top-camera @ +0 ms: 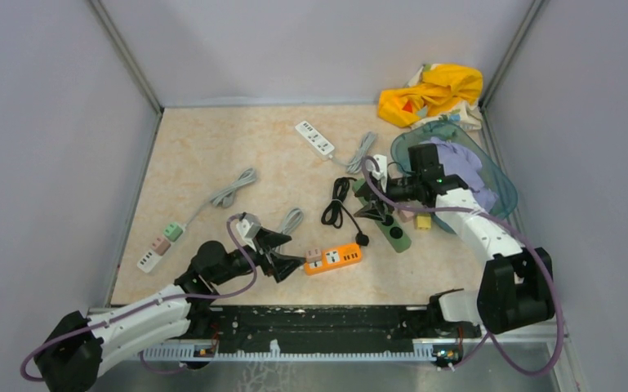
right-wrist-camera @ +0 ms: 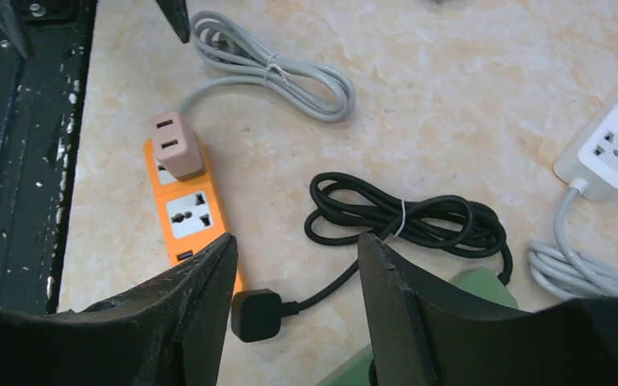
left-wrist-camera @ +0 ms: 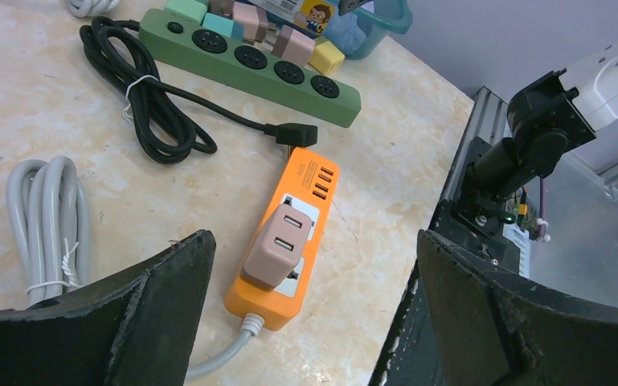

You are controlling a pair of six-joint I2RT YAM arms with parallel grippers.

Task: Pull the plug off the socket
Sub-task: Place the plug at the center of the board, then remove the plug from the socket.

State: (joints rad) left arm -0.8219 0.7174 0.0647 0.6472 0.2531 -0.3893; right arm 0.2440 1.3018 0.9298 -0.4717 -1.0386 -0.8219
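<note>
An orange power strip (top-camera: 339, 258) lies near the table's front edge with a pinkish-brown plug (top-camera: 314, 255) standing in its left-end socket. In the left wrist view the plug (left-wrist-camera: 280, 245) sits upright on the strip (left-wrist-camera: 313, 173), close to its grey cord end. My left gripper (top-camera: 287, 255) is open and empty, its jaws wide on either side of the plug (left-wrist-camera: 313, 241) without touching it. My right gripper (top-camera: 373, 210) is open and empty, hovering by the green strip; its view shows the orange strip (right-wrist-camera: 189, 211) and the plug (right-wrist-camera: 175, 145) further away.
A green power strip (top-camera: 390, 227) has several adapters beside it, and its black cable (top-camera: 339, 204) ends in a loose black plug (right-wrist-camera: 257, 314). A white strip (top-camera: 314, 137), grey cord coils (top-camera: 233, 189), a small strip with adapters (top-camera: 157, 245), a teal basket (top-camera: 457, 163) and yellow cloth (top-camera: 431, 91) also lie around.
</note>
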